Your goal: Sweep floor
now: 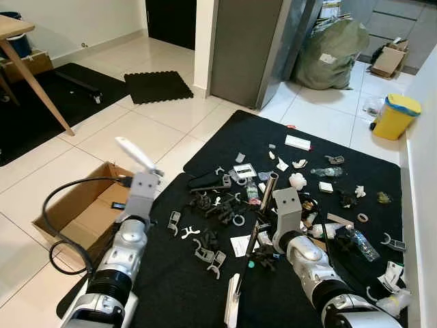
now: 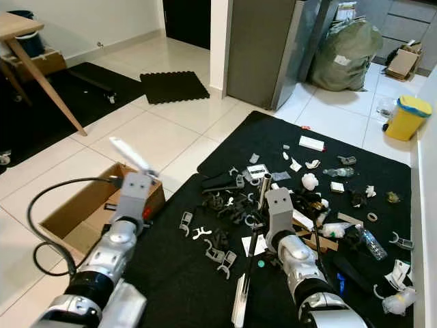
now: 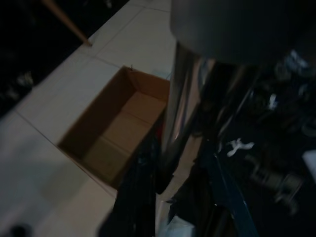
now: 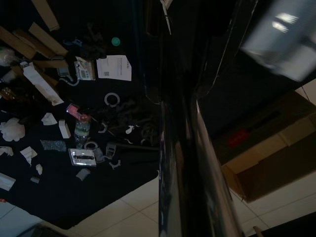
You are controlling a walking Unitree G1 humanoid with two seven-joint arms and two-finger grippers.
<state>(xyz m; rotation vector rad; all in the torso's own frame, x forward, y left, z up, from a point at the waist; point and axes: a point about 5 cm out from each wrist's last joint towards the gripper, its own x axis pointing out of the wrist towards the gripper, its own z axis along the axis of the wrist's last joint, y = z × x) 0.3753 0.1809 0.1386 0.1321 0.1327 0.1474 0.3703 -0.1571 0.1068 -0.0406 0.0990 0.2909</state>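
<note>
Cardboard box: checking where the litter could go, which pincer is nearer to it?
Left. The left pincer hangs right beside the cardboard box; the right pincer is further off, over the black mat among the litter.

broom pole (image 1: 265, 195) | shiny metal, tilted, lower centre | floor (image 1: 143, 137) | white tiles, litter-strewn black mat (image 1: 205, 273)

Cardboard box (image 1: 82, 212) left of littered mat (image 1: 225, 143)

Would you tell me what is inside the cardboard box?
The box shows a bare brown bottom; the left arm and black cable hide its near corner.
</note>
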